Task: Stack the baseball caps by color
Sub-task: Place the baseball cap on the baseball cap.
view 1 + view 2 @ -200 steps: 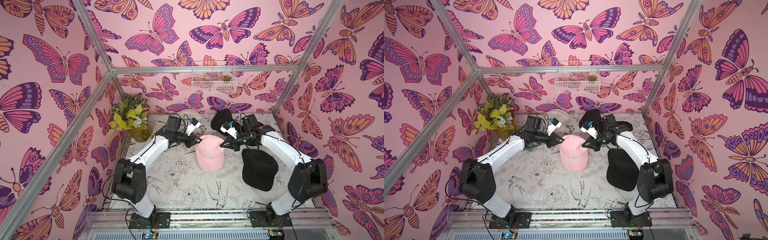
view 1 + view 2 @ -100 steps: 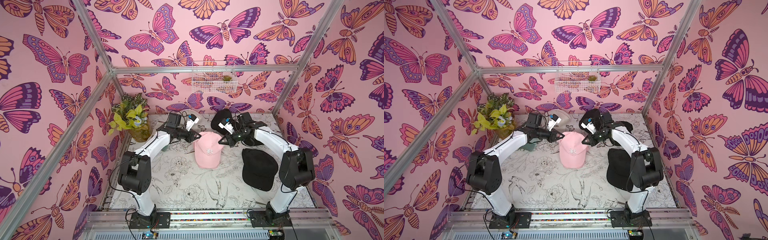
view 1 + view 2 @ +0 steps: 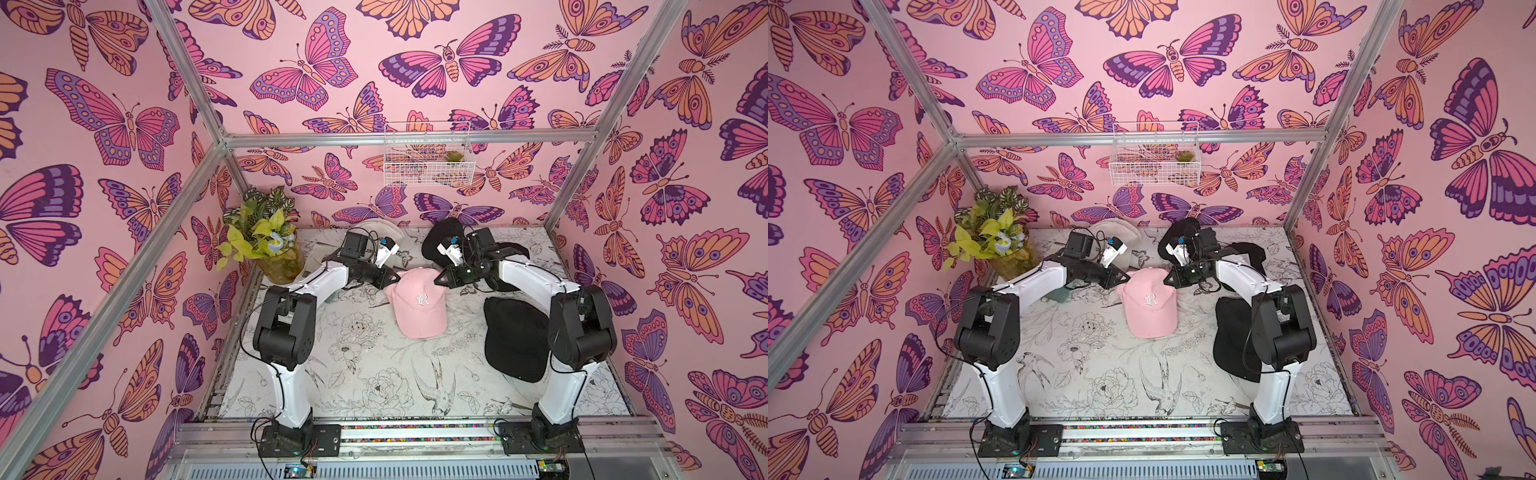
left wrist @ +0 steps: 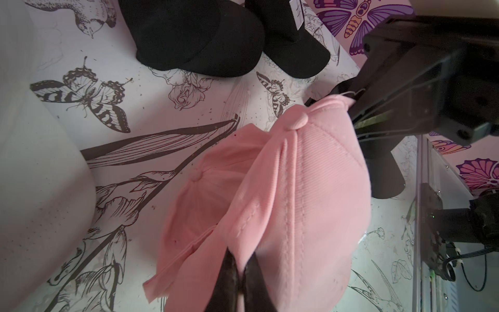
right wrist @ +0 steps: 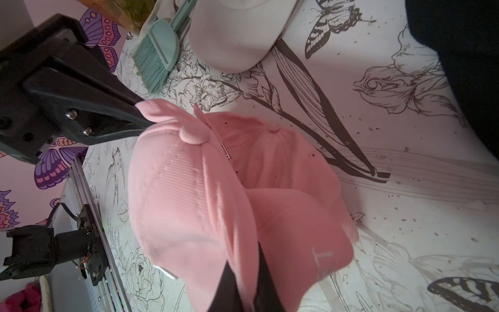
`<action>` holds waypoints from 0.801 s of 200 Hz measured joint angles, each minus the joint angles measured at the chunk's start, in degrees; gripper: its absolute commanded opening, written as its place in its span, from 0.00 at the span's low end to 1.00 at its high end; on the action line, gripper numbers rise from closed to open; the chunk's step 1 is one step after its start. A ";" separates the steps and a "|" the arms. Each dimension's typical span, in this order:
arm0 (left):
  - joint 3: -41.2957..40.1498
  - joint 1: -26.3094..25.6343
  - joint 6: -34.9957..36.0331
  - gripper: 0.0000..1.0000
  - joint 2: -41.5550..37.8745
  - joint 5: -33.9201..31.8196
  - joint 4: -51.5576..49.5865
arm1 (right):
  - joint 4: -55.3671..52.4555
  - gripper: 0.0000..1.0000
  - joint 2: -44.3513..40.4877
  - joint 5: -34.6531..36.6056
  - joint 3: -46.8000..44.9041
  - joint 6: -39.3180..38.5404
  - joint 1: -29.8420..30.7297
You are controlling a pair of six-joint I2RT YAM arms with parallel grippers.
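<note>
Nearest, on the right side of the flower-printed table [image 3: 353, 374], just beside the right arm: near black cap [image 3: 515, 336], lying flat. Further in, at mid-table: top pink cap [image 3: 419, 307] with a white embroidered logo, brim pointing near, crown sitting over a lower pink cap [image 4: 199, 194] seen clearly only in the wrist views; touching or slightly apart, cannot tell. Left gripper [image 3: 392, 279] pressed shut on the fabric at the top pink cap's far-left edge, fingers [image 4: 229, 275] closed with pink cloth between. Right gripper [image 3: 438, 279] pinching the far-right edge of the same cap in the same way, fingers [image 5: 226, 283] together on the cloth. Past the right gripper, toward the far right: far black cap [image 4: 194, 35] and third black cap [image 4: 291, 48], side by side. Far, left of centre, close to the back wall: cream-white cap [image 3: 374, 226], with a teal brush [image 5: 159, 51] just beside it. In the far-left corner: potted plant [image 3: 262, 237]. Up on the back wall: wire basket [image 3: 428, 160].
</note>
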 measured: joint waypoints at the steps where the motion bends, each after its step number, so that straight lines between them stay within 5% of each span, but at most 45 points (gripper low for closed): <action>1: 0.00 0.02 0.00 0.00 0.00 -0.02 0.04 | 0.04 0.00 0.00 0.02 0.00 0.02 0.00; 26: -1.75 0.70 0.63 0.01 -0.17 0.17 1.84 | 1.92 0.01 0.17 1.07 -0.07 1.55 0.96; 52: -5.31 0.79 0.37 0.19 -0.44 -0.57 4.02 | 2.97 0.22 1.64 5.20 -0.13 4.52 2.25; 69: -6.21 1.11 -2.08 0.27 -0.44 -4.02 3.61 | 3.67 0.44 2.34 10.64 -0.66 7.08 2.21; 86: -6.14 1.44 -5.68 0.51 -0.72 -7.54 3.54 | 5.14 0.64 1.01 17.29 -3.19 9.33 2.10; 97: -6.16 1.44 -8.90 0.65 -1.40 -10.23 3.32 | 6.12 1.00 -1.46 20.72 -6.03 10.88 2.12; 146: -13.33 1.44 -23.15 0.99 -13.88 -23.78 3.58 | 14.23 0.99 -19.45 25.64 -20.17 14.73 2.10; 160: -17.05 1.44 -26.67 1.00 -18.10 -24.94 3.89 | 18.16 0.99 -23.80 23.67 -24.72 15.80 2.10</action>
